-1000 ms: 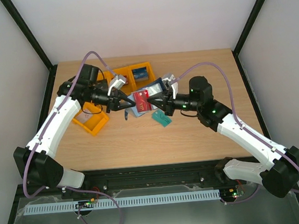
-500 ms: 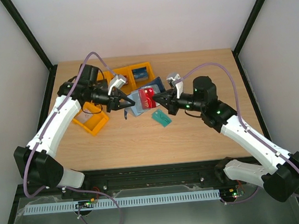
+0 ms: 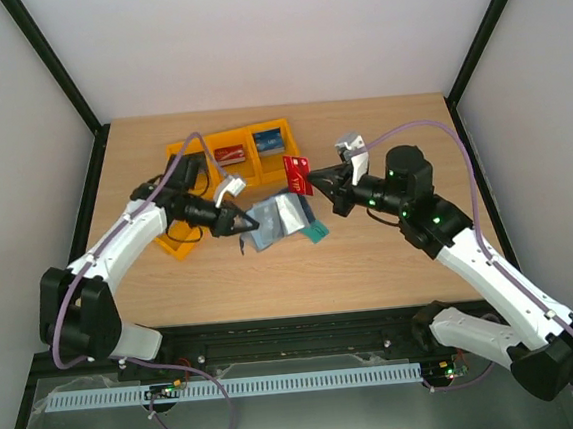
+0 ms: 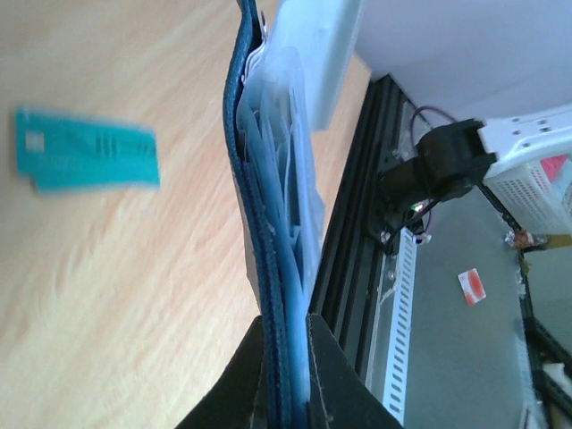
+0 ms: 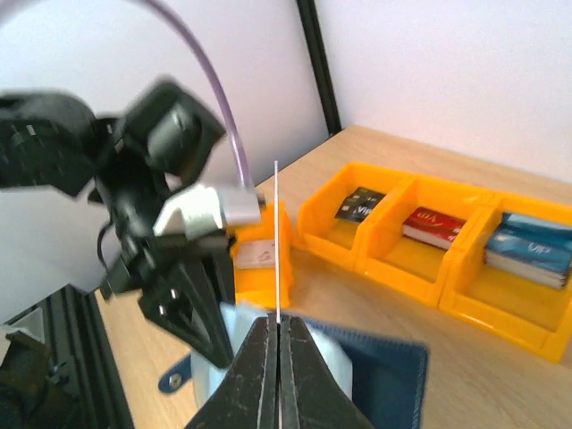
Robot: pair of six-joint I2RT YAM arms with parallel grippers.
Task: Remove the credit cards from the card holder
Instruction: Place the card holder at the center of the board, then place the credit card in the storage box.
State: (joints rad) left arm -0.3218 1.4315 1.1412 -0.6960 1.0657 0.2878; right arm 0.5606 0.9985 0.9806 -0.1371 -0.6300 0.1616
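Observation:
My left gripper (image 3: 239, 222) is shut on the left edge of the card holder (image 3: 273, 219), a dark navy booklet with pale clear sleeves, open low over the table. The left wrist view shows it edge-on (image 4: 268, 206) between my fingers (image 4: 326, 366). My right gripper (image 3: 318, 183) is shut on a red credit card (image 3: 298, 174) and holds it in the air, clear of the holder, behind and right of it. The right wrist view shows that card edge-on as a thin pale line (image 5: 277, 232), with the holder (image 5: 384, 366) below.
A row of orange bins (image 3: 252, 162) at the back holds dark (image 5: 361, 204), red (image 5: 434, 224) and blue (image 5: 531, 250) cards. Another orange bin (image 3: 174, 246) lies under my left arm. A lone teal card (image 3: 315, 232) lies on the table right of the holder.
My right gripper has pulled the red card out of the holder and carried it back and to the right. My left gripper has moved down with the holder.

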